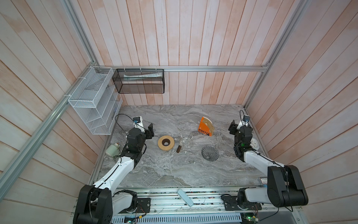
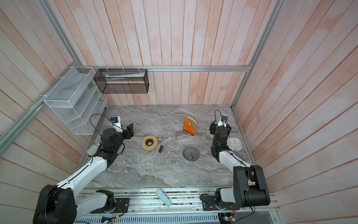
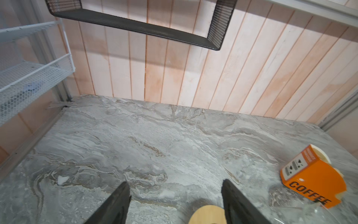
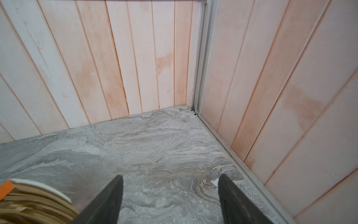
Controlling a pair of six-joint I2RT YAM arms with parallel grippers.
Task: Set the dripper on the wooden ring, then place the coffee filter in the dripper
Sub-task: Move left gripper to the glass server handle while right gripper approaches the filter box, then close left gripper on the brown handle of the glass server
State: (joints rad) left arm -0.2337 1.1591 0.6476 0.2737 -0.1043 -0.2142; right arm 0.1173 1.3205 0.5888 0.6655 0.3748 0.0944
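- Orange stand (image 1: pixel 205 128) reads COFFEE in black; its smaller side print is illegible
- Coffee filter (image 1: pixel 211 125) stacked with tan papers in that stand, slightly right of centre
- Dripper (image 1: pixel 210 153) nearer, apart from it, on grey marbled counter (image 1: pixel 174 170)
- Pale pink plank walls (image 1: pixel 193 38)
- Left pincer (image 3: pixel 174 182), right pincer (image 4: pixel 170 176): both released, grasping nothing

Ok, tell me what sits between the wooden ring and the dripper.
The clear glass jug, its dark handle pointing toward the wooden ring, sits between it and the dripper; both top views show it.
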